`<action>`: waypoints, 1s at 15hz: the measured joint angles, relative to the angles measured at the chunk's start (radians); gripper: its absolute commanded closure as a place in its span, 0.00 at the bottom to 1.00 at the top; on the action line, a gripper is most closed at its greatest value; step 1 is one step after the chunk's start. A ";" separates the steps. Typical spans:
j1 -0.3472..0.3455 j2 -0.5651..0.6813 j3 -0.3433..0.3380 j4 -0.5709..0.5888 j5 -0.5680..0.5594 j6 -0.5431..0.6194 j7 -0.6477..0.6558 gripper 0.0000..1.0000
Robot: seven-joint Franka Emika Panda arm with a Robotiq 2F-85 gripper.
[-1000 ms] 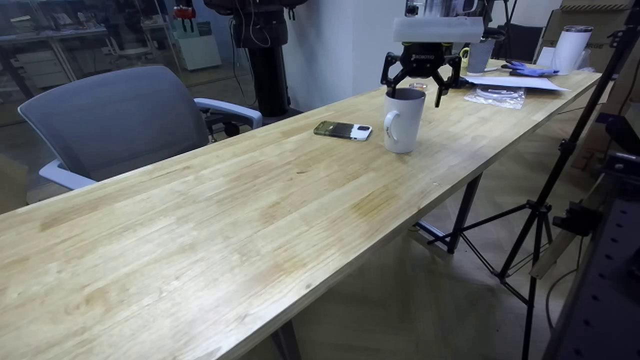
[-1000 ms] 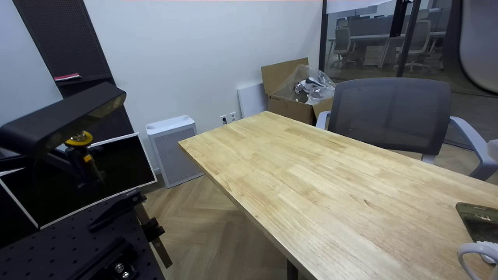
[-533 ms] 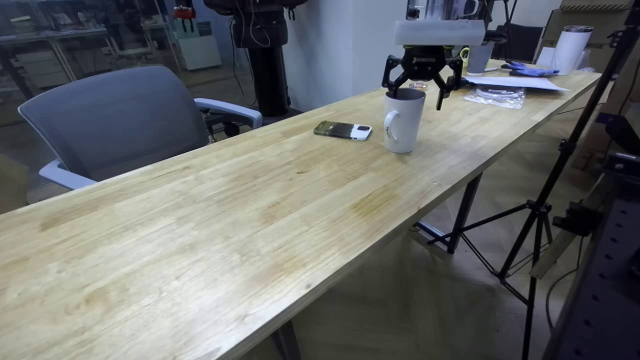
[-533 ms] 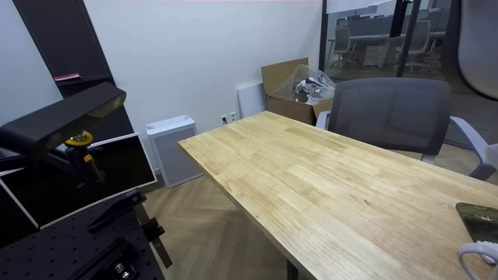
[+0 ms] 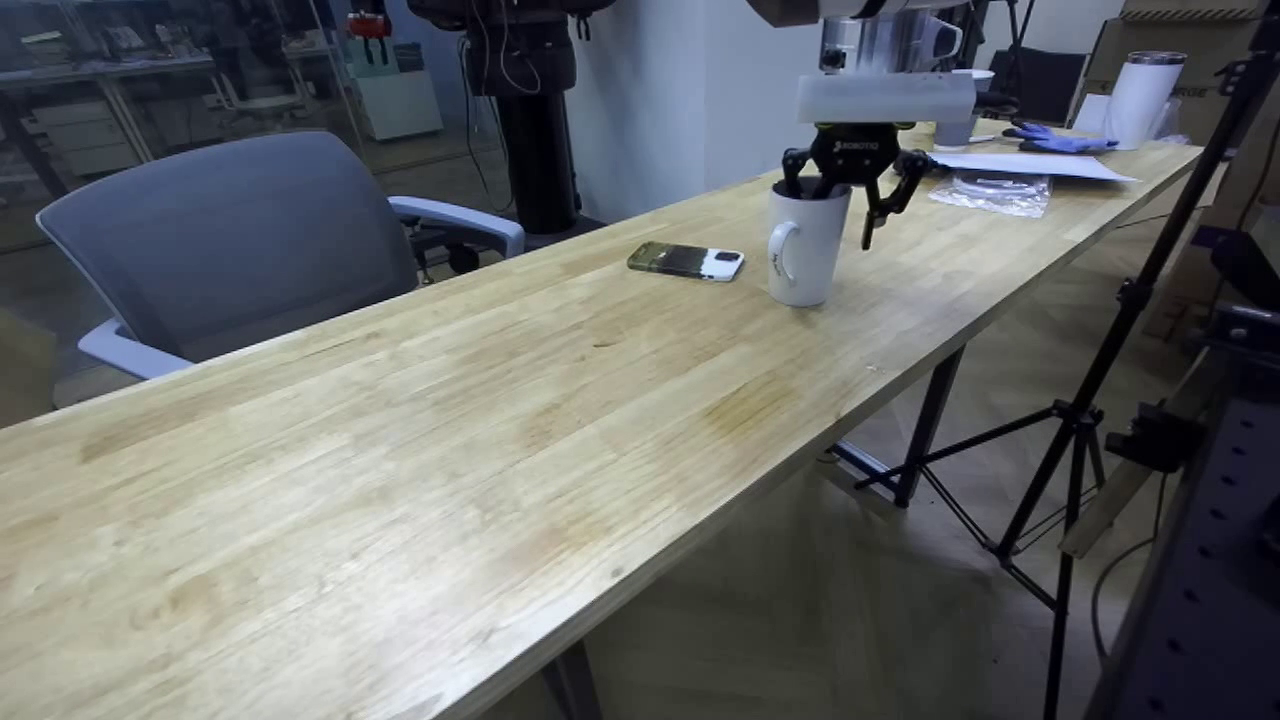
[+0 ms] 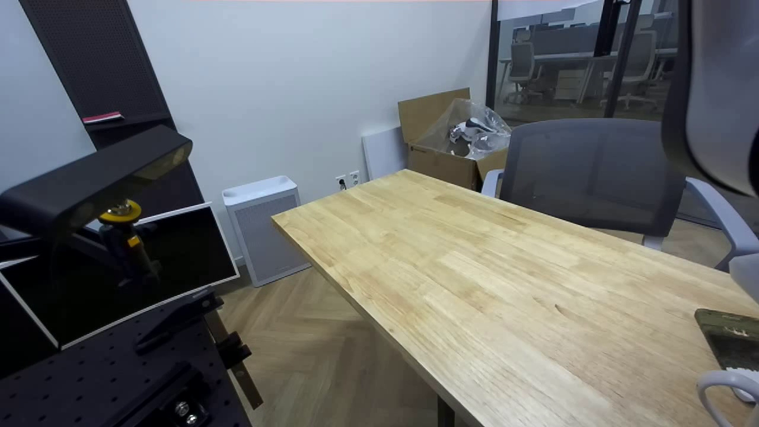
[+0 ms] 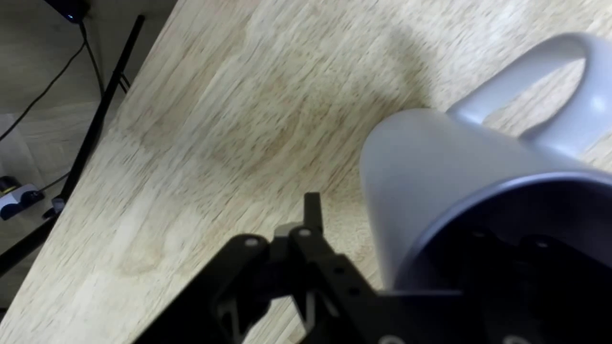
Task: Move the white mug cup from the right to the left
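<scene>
The white mug cup (image 5: 815, 250) stands upright on the wooden table (image 5: 450, 430), its handle toward the phone side. Only its handle (image 6: 704, 389) and a sliver of its body show at the edge of an exterior view. My gripper (image 5: 840, 215) is above and around the mug's wall, one finger down inside the mug and one outside. In the wrist view the mug (image 7: 430, 157) fills the right side, and the outer finger of the gripper (image 7: 397, 224) stands apart from the wall with a gap. The inner fingertip is hidden in the dark inside.
A phone (image 5: 685, 261) lies flat beside the mug and also shows in an exterior view (image 6: 729, 341). Behind the gripper are a plastic bag (image 5: 990, 192), white paper (image 5: 1035, 166), blue gloves (image 5: 1065, 138) and a tall white tumbler (image 5: 1145, 100). A grey chair (image 5: 230, 240) stands at the table's edge.
My gripper has moved down, so one finger goes deeper into the mug. The fingers have come closer together. The mug and phone have not moved.
</scene>
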State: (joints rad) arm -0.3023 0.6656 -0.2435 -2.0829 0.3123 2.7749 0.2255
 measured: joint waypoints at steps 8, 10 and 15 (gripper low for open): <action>0.002 0.013 -0.003 0.005 -0.001 0.024 0.001 0.98; 0.002 0.013 -0.003 0.006 -0.001 0.024 0.001 0.98; 0.010 0.012 -0.003 0.018 -0.001 0.038 0.001 0.98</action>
State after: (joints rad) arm -0.2927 0.6776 -0.2465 -2.0649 0.3109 2.8125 0.2263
